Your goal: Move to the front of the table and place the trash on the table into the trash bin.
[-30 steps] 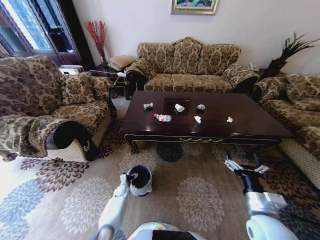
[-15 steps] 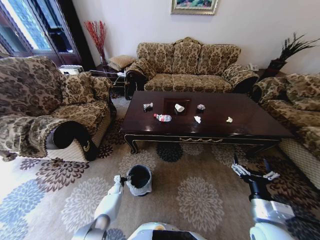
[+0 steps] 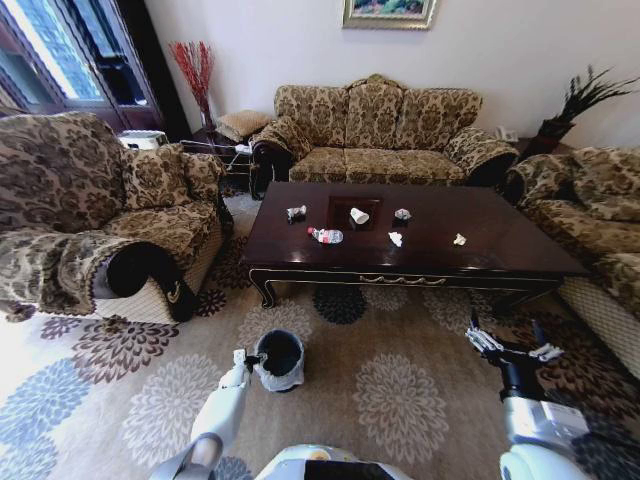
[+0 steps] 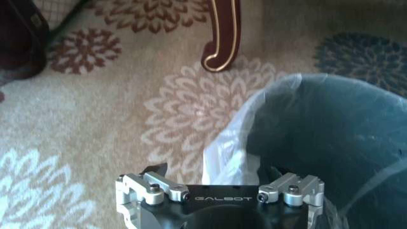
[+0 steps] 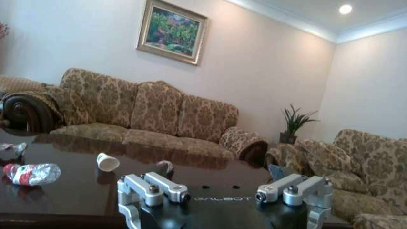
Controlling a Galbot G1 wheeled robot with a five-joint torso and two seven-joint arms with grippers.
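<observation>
Hovering our left gripper (image 3: 243,357) at the rim of the small round black trash bin with its whitish bag liner (image 3: 280,358), fingers spread with nothing in them, while our right gripper (image 3: 508,345) is sitting wide open and empty just short of the glossy dark reddish-brown coffee table (image 3: 500,240). We're reckoning this is the approach step, nothing binned yet. Next we're needing to grip the bin's rim with our left gripper. Counting trash: one crushed clear bottle with a red label (image 3: 326,236), one small white paper cup (image 3: 358,215), and about four crumpled white wads (image 3: 395,238).
</observation>
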